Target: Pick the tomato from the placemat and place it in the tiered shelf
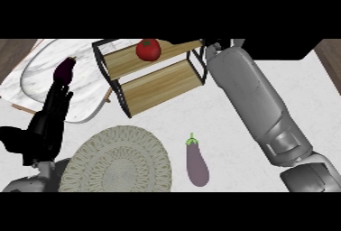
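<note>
The tomato (149,49) sits on the tiered shelf (160,83), off the placemat (118,161); my left hand (50,118) is closed around a dark purple eggplant, my right hand I cannot see.

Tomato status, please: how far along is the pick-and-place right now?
Looks done: the tomato sits on the tiered shelf's top board and the placemat is bare. In hand: a dark purple eggplant; the left hand is closed around it at the left, and the right hand is hidden behind the shelf. Left: withdraw the right arm.
</note>
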